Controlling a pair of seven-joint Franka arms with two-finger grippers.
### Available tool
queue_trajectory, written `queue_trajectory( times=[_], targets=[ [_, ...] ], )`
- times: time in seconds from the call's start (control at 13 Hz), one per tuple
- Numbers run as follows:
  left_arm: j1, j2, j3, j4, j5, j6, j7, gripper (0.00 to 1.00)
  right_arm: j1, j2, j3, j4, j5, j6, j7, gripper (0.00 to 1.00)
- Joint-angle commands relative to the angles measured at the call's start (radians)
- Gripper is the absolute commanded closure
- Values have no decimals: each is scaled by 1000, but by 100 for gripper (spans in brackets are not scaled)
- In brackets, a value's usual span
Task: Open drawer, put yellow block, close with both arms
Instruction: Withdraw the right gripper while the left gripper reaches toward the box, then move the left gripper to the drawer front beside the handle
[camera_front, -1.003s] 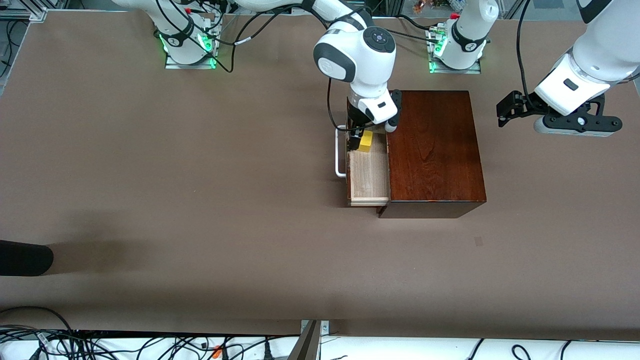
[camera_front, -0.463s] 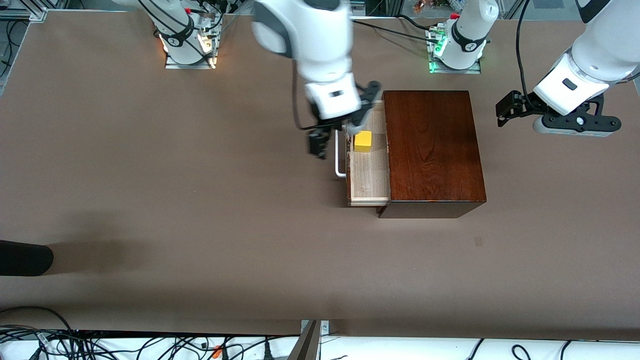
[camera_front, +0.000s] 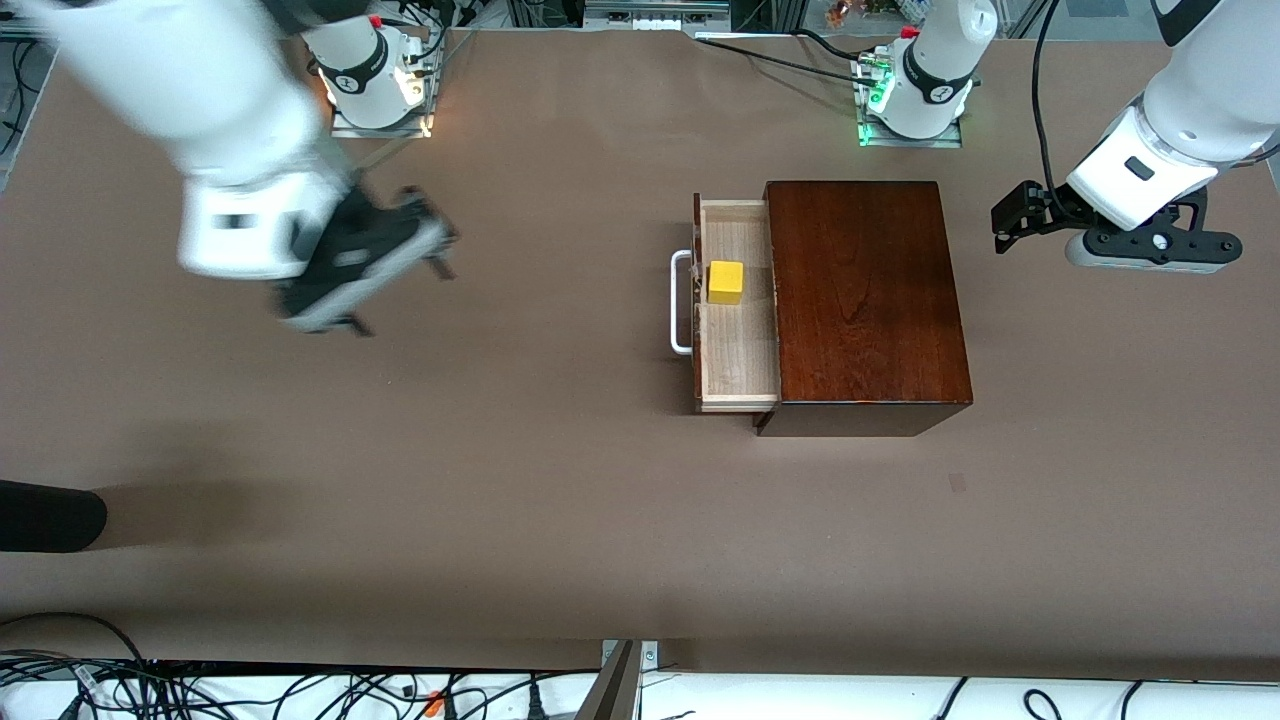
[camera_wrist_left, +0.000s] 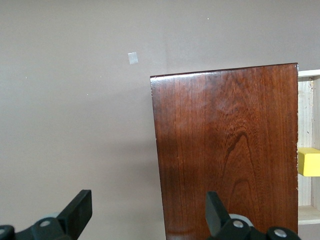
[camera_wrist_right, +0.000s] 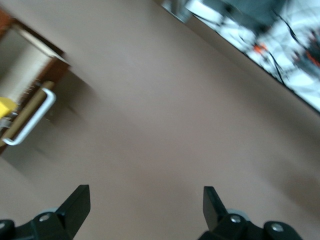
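Observation:
The mahogany box (camera_front: 865, 300) stands on the table with its drawer (camera_front: 740, 350) pulled out toward the right arm's end, white handle (camera_front: 678, 300) outermost. The yellow block (camera_front: 726, 282) lies loose in the drawer tray. My right gripper (camera_front: 398, 297) is open and empty, up over bare table well away from the drawer; its wrist view (camera_wrist_right: 145, 197) shows the handle (camera_wrist_right: 32, 120) and a bit of the block (camera_wrist_right: 6, 106). My left gripper (camera_front: 1008, 228) is open and empty, waiting beside the box's closed end; its wrist view (camera_wrist_left: 148, 205) shows the box top (camera_wrist_left: 225, 150) and block (camera_wrist_left: 309, 161).
A black object (camera_front: 50, 515) lies at the table's edge at the right arm's end, nearer to the front camera. A small square mark (camera_front: 957, 483) is on the table nearer to the front camera than the box. Cables run along the front edge.
My right gripper has let go of the yellow block, which now lies in the drawer, and has swung fast toward the right arm's end. The left arm has not moved.

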Motion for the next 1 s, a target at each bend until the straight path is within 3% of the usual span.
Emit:
queue_trajectory(
  times=[0.0,0.15,0.31,0.46,0.69,0.93],
  targets=[
    [1,-14,-4,6,-18,-18,-1,0,-133,-179,11,-272,32,10,47,0],
    [-14,1,-28,23,-32,-22,2,0,-199,-257,14,-424,15,36,137,0],
    [-15,34,-109,63,-20,-48,-1,0,-268,-302,37,-506,5,60,159,0],
    [-20,60,-169,71,-21,-49,14,0,-336,-328,84,-546,5,54,215,0],
    [-51,188,-278,161,-30,-42,40,0,-332,-328,92,-534,-17,44,283,0],
    [-121,338,-303,242,-52,26,92,0,-335,-325,89,-515,-37,22,292,0]
  ],
)
